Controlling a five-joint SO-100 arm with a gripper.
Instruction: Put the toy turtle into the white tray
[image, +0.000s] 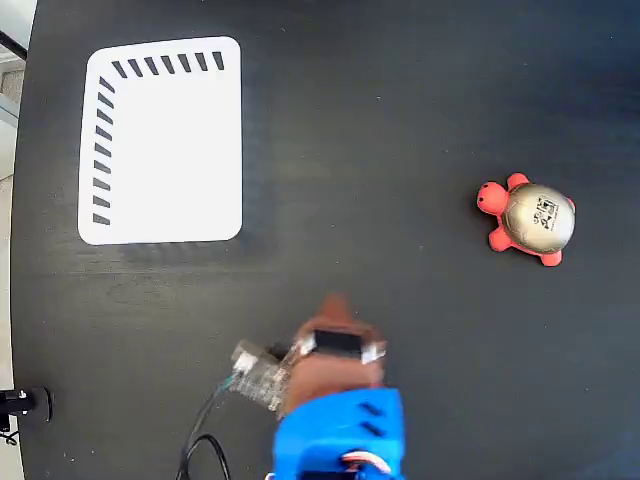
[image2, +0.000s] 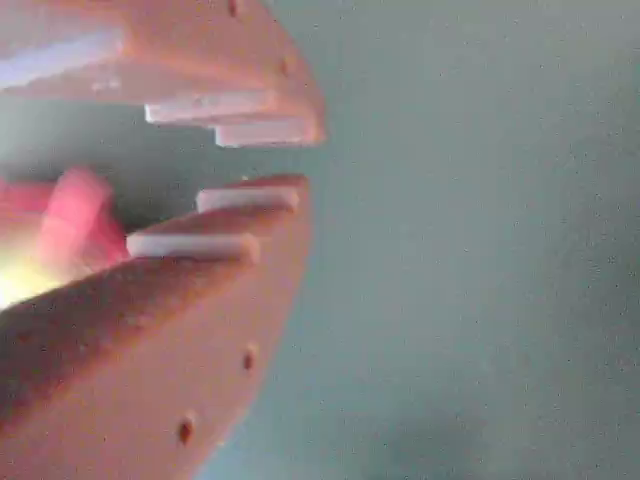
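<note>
— Gripper state? Is anything being held?

— Nothing is held. In the wrist view the gripper is seen with its jaws parted by only a narrow gap, bare surface between them. In the fixed view it is found at the lower centre of the frame.

— Where is the toy turtle placed?

— It is seen at the right of the frame, well apart from the gripper. The white tray lies at the upper left, with nothing on it.

— Which step is judged to be in hand?

— The approach; no grasp has been made. A reach toward the right is called for, with the jaws opened wider than the shell before being lowered around it.
</note>
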